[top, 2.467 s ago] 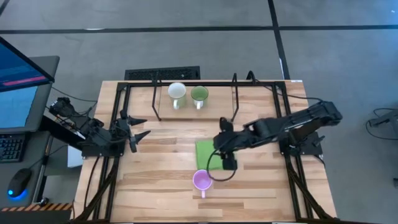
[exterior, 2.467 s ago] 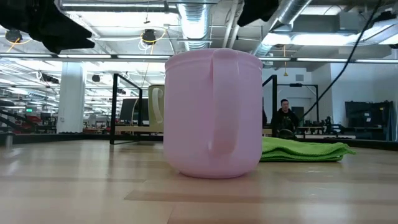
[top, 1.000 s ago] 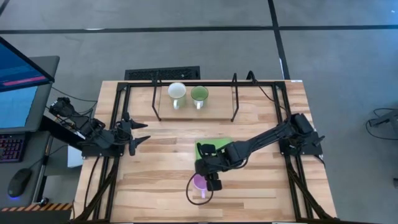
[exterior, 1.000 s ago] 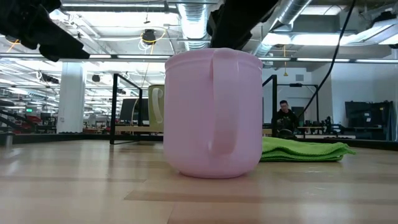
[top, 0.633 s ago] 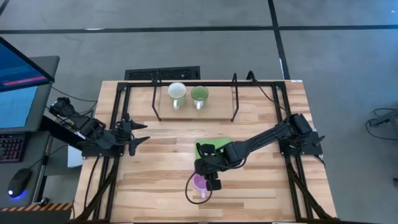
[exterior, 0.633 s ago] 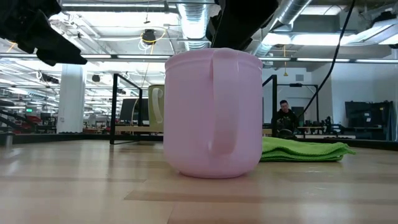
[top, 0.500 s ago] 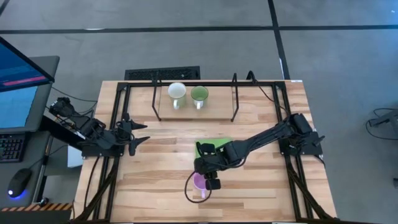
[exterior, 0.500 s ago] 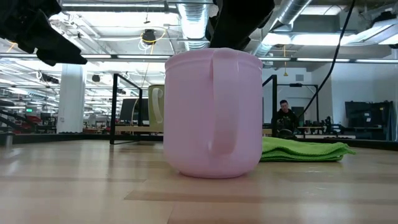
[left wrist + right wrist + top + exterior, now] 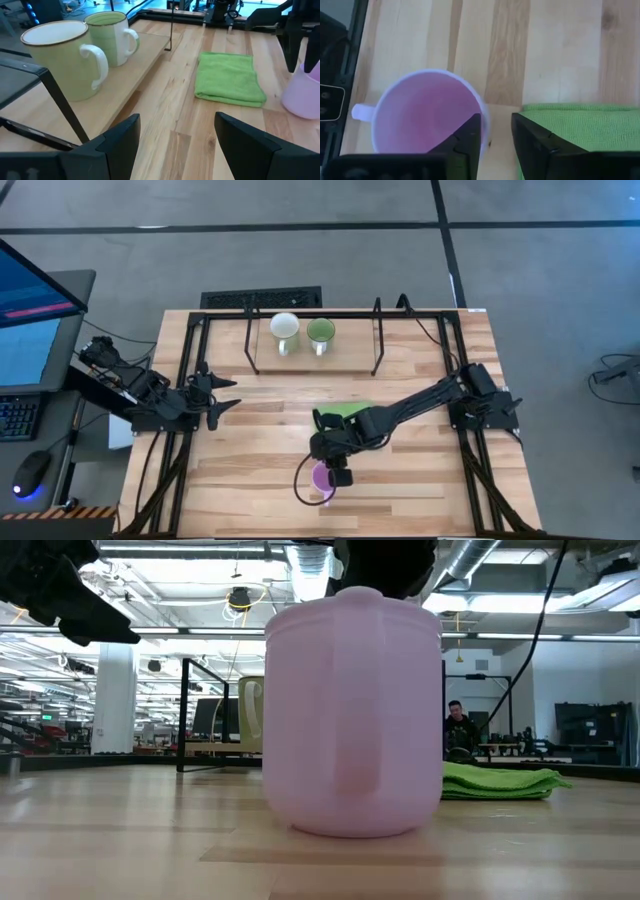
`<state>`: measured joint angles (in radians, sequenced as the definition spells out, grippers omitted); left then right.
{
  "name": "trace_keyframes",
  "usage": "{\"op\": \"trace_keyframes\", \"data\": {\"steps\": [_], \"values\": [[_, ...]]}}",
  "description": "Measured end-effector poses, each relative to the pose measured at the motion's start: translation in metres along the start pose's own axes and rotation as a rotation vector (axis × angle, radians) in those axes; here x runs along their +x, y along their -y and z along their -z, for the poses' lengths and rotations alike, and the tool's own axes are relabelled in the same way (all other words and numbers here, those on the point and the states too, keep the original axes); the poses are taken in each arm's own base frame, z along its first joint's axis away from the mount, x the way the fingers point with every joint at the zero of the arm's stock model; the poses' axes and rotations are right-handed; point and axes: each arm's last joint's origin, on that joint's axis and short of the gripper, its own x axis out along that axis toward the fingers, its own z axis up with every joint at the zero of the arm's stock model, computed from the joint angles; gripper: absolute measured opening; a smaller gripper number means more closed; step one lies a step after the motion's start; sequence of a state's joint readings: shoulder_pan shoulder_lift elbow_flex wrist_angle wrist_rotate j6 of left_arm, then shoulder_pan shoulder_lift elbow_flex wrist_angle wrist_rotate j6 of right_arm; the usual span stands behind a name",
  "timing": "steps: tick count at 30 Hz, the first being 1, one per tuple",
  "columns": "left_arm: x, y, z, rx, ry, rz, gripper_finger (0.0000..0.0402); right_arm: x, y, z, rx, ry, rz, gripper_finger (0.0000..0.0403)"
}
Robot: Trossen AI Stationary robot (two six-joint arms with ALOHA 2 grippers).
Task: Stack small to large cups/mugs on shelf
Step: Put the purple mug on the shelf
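Observation:
The pink mug stands on its base on the table near the front middle, handle toward the near edge. My right gripper is open and comes down over the mug's rim on the side toward the green cloth. One finger is inside the mug and one outside. A white mug and a green mug stand side by side on the wooden shelf at the back. My left gripper waits open at the left, above the table. My right gripper straddles the pink mug's rim on its cloth side, coming from above and slanting down. The inner finger lies against the inside of the wall. A strip of table shows between the wall and the outer finger. The mug stands on the table.
The folded green cloth lies flat just beyond the pink mug, toward the shelf. Black wire uprights frame the shelf, with bare board to the right of the green mug. A person is in the room far behind the table.
My right gripper has come from over the cloth toward the near edge and down, one finger entering the pink mug. In the last half second the mug has slid a little toward the near edge and the table's right, its base on the table.

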<state>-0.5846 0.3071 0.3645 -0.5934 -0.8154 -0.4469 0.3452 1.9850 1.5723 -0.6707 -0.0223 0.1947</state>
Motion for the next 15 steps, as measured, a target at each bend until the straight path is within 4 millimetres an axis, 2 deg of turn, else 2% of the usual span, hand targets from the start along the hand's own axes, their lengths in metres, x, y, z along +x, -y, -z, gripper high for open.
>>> {"op": "trace_keyframes", "data": {"steps": [15], "values": [[0.0,0.0,0.0,-0.002,0.0,0.0,0.0247,0.0002,-0.0055,0.0017,0.04,-0.008,-0.009,0.0121]]}}
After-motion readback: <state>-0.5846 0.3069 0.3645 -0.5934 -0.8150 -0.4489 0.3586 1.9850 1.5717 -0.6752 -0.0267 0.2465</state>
